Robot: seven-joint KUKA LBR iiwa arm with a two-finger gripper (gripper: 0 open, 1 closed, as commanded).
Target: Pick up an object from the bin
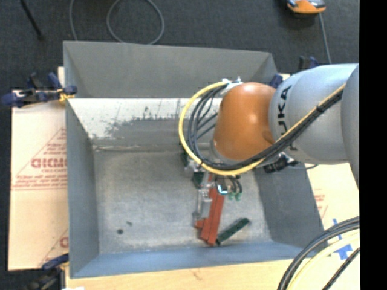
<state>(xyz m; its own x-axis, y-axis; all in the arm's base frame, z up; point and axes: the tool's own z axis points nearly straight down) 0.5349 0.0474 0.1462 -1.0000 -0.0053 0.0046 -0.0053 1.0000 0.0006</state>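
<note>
Poised low over the near right floor of the grey metal bin [84, 180]: two-finger gripper [208, 207], right at a long red plastic bar [211, 223] with a dark green stick [233, 229] against its near end. Claw's opening and hold: impossible to tell. Possible trouble: dragging the green stick along, or slipping off the narrow bar. Lettered on the arm [323, 119]: "KUKA" [283, 110].

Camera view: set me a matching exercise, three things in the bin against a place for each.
Things:
1. pincer
2. long red piece
3. dark green stick

Places:
a. lies slanted by the near wall, furthest right of the three
b. just below the orange wrist cover
c. runs from the pincer down towards the near wall

Pairs: 1-b, 2-c, 3-a.
</note>
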